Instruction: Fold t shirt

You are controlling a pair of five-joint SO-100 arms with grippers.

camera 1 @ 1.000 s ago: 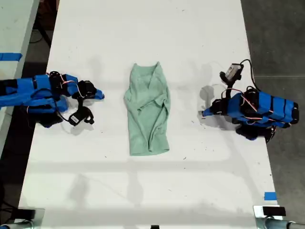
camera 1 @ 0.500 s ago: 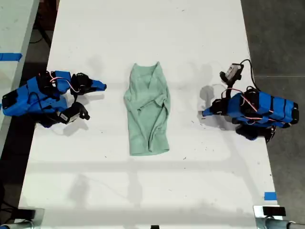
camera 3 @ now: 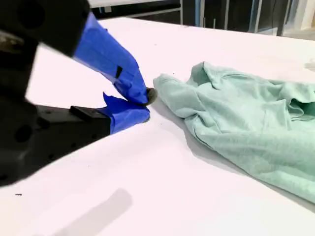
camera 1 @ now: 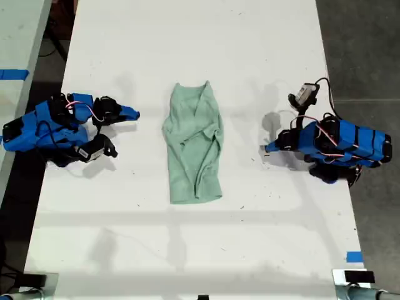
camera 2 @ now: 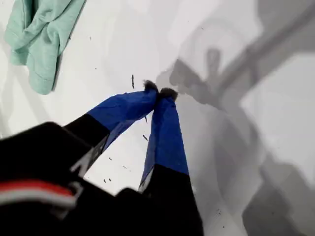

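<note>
Both-closed, my first gripper (camera 2: 158,91) and my second gripper (camera 3: 146,104) flank the t shirt (camera 1: 194,145)

T shirt (camera 1: 194,145): pale mint-green cloth, wrinkled, folded into a long narrow strip, lying flat at the middle of the white table (camera 1: 187,250), touching no gripper.

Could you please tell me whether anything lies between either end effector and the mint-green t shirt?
Nothing visible does. Only bare white table separates the wrinkled pale mint-green cloth t shirt from my first end effector at the exterior view's right and my second end effector at its left. Neither touches it.
</note>
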